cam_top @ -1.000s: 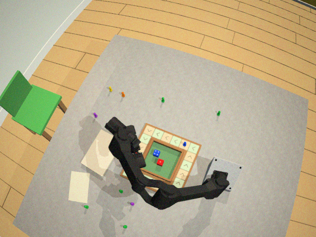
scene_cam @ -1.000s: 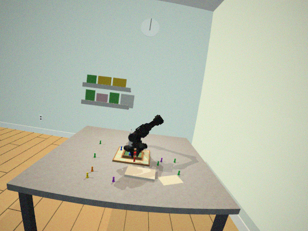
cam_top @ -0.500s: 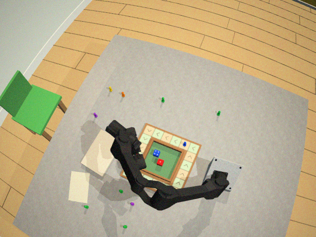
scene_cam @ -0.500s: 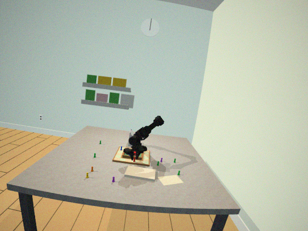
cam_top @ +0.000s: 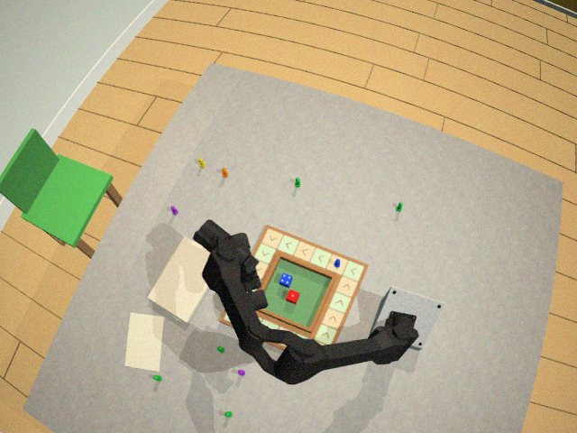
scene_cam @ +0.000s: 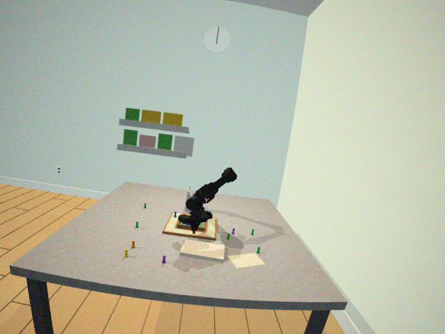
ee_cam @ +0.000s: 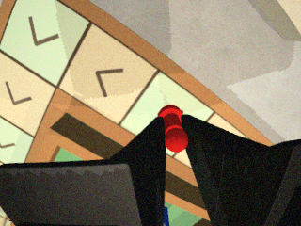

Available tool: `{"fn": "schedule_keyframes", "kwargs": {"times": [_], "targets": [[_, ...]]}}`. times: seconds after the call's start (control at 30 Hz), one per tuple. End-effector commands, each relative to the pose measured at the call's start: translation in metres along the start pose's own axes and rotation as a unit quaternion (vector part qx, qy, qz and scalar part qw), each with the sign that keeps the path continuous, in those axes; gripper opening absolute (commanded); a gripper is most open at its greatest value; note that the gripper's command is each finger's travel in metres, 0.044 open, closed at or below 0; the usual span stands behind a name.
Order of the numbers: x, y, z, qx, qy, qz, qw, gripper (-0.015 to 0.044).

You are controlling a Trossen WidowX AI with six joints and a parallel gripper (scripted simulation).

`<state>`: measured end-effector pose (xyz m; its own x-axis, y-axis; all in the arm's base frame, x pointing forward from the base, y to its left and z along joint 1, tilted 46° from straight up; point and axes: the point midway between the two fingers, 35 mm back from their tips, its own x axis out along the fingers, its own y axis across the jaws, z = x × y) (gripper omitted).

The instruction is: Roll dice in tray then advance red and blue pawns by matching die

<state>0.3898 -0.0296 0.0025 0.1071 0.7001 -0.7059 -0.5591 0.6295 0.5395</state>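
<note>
The board (cam_top: 347, 284) (scene_cam: 209, 233) (ee_cam: 103, 82) has a track of arrow squares around a green tray (cam_top: 313, 288). The blue die (cam_top: 285, 280) and the red die (cam_top: 292, 296) lie in the tray; the red die's top seems to show one pip and the blue die's several. The blue pawn (cam_top: 336, 262) (scene_cam: 175, 213) stands on the far track side. My gripper (ee_cam: 172, 122) (scene_cam: 194, 228) is shut on the red pawn (ee_cam: 176, 139) (scene_cam: 193, 232), low over the track's left side. In the top view the arm hides the red pawn.
Loose pawns stand around the board: yellow (cam_top: 201, 161), orange (cam_top: 224, 172), green (cam_top: 297, 181) (cam_top: 398, 206) (cam_top: 221, 348), purple (cam_top: 174, 210) (cam_top: 241, 372). A cream box (cam_top: 179, 280) and a paper sheet (cam_top: 143, 341) lie left of the board. A green chair (cam_top: 50, 186) stands beside the table.
</note>
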Motion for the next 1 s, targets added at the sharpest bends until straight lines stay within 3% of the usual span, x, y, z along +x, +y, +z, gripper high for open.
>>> {"fn": "schedule_keyframes", "kwargs": {"times": [0.0, 0.67, 0.97], "targets": [[-0.011, -0.002, 0.000, 0.003, 0.001, 0.001, 1.000, 0.0000], [-0.121, 0.001, -0.002, 0.003, 0.002, 0.000, 1.000, 0.0000], [-0.109, 0.007, 0.005, 0.004, 0.003, -0.001, 1.000, 0.0000]]}}
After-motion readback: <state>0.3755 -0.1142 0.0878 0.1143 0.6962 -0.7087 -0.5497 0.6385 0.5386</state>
